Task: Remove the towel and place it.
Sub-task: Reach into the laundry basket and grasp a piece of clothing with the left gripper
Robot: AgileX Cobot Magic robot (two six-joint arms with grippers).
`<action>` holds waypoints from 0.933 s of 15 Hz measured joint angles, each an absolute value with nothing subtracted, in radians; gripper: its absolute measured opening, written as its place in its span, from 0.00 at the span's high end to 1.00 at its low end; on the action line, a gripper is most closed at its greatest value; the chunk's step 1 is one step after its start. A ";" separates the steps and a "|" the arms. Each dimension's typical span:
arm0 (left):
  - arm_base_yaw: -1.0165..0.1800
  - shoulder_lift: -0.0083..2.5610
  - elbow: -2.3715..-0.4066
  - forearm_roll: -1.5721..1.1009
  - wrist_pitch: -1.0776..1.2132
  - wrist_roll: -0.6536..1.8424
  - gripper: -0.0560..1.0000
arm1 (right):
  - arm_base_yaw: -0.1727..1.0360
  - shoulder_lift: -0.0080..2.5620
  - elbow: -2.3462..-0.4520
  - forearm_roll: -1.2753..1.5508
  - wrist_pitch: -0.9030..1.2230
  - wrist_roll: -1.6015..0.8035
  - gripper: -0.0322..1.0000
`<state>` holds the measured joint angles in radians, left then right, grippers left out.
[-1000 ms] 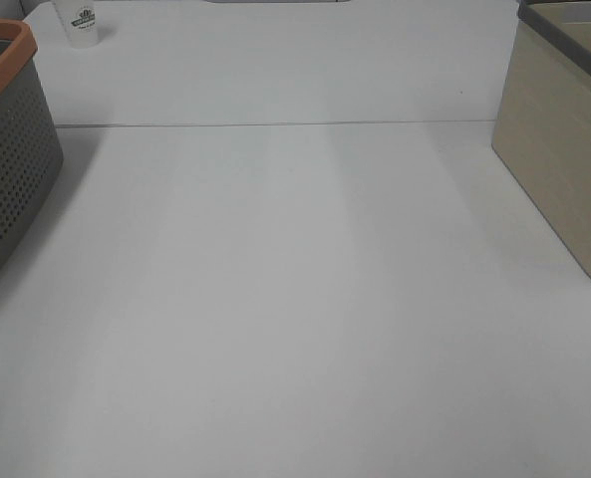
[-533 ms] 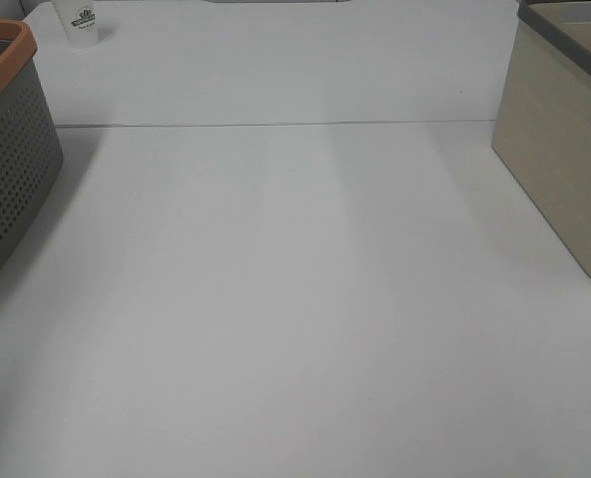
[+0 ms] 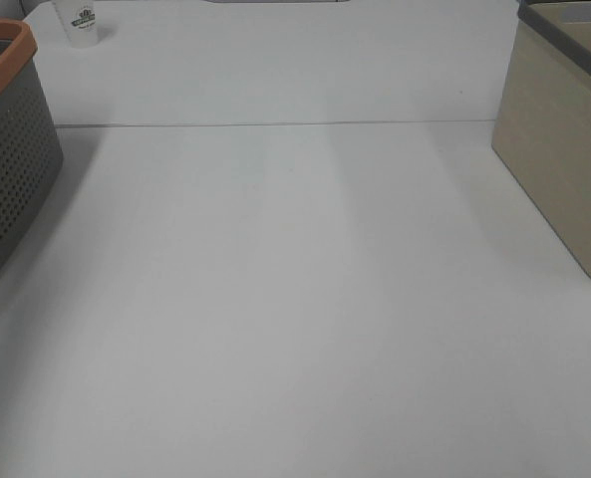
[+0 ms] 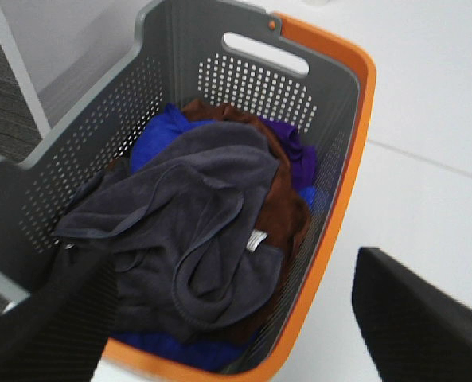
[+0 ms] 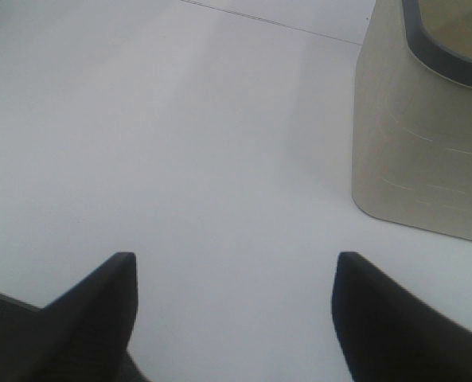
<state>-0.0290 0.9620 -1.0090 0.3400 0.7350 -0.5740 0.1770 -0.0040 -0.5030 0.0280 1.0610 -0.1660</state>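
Observation:
In the left wrist view the dark charcoal-grey towel lies crumpled on top of blue, brown and purple cloths inside a grey perforated basket with an orange rim. A small white tag shows on it. My left gripper is open above the basket, apart from the towel, with its fingers spread wide. My right gripper is open and empty above bare white table. Neither gripper shows in the exterior high view.
The grey basket stands at the table's left edge. A beige bin with a dark rim stands at the right, also seen in the right wrist view. A white cup sits at the far left back.

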 joint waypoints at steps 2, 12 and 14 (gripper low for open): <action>-0.029 1.050 -1.025 0.373 0.630 -0.751 0.23 | 0.177 -0.004 -0.503 0.028 1.061 -0.166 0.30; -0.029 1.449 -1.025 0.920 0.544 -1.825 0.23 | 0.177 -0.004 -0.503 0.028 1.061 -0.166 0.30; -0.029 1.530 -1.025 0.953 0.550 -1.930 0.24 | 0.177 -0.004 -0.503 0.028 1.061 -0.166 0.30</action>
<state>-0.0290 1.5300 -1.0250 0.9530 0.5500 -1.9300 0.1770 -0.0040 -0.5030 0.0280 1.0610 -0.1660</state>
